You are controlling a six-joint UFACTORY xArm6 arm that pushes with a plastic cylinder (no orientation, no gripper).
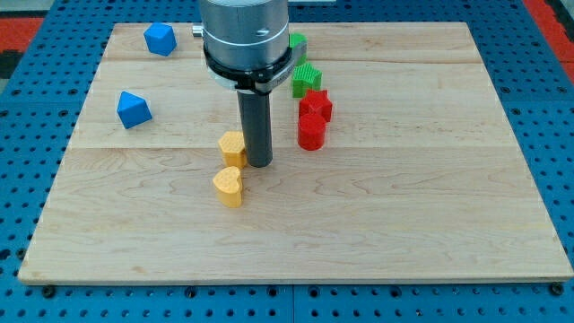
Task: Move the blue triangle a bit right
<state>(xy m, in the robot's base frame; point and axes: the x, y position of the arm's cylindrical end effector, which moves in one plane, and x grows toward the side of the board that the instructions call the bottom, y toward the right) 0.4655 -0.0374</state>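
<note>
A blue block [133, 109] with a pointed top, which reads as the triangle, lies at the view's left on the wooden board [404, 224]. A second blue block [160, 39], more cube-like, lies near the view's top left. My tip [258, 164] rests on the board near the middle, well to the right of both blue blocks. It stands right beside a yellow block [232, 148], touching it or nearly so. No block is between the tip and the blue triangle except that yellow one.
A yellow heart-shaped block [229, 187] lies just below the first yellow block. A red star [315, 105] and a red cylinder [311, 131] lie right of the rod. Two green blocks [306, 79] [297, 41] lie above them, partly hidden by the arm.
</note>
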